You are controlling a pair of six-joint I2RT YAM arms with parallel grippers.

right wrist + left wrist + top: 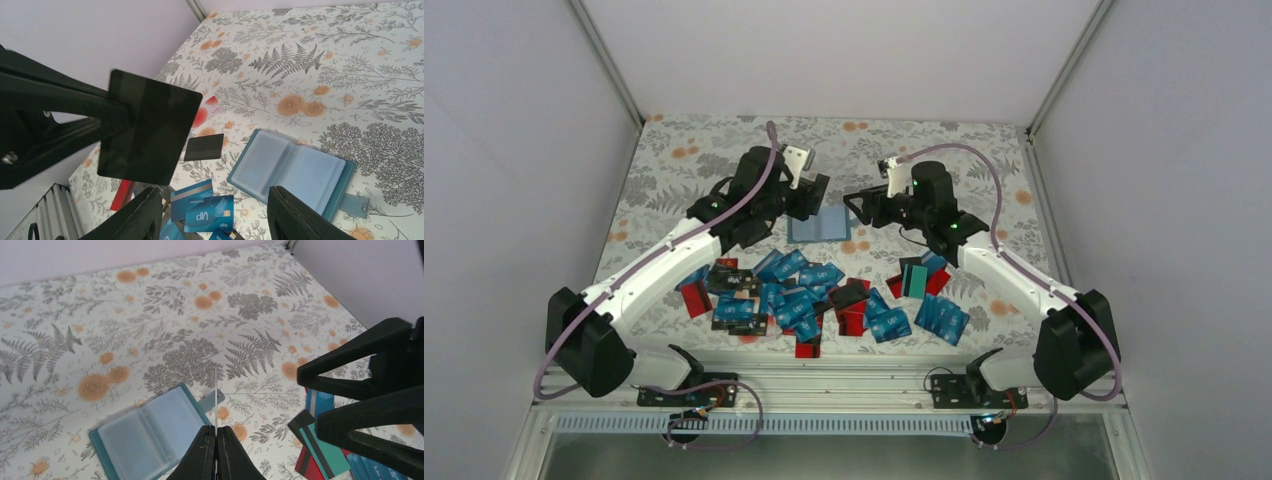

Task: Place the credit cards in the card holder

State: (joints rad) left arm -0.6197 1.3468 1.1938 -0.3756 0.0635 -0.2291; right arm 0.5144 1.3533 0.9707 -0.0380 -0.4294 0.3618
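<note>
Left gripper [809, 200] is clamped shut on a black card [145, 130], holding it upright above the floral worktop [684, 170], just left of the card holder [819, 226]. The teal holder lies open and flat at mid-worktop, its clear pockets facing up and its tab at one edge. Right gripper [864, 205] hangs just to the holder's right, jaws apart with nothing between them. The other cards [804, 300], mostly blue with some red, black and one teal, lie scattered in a heap nearer the arm bases.
</note>
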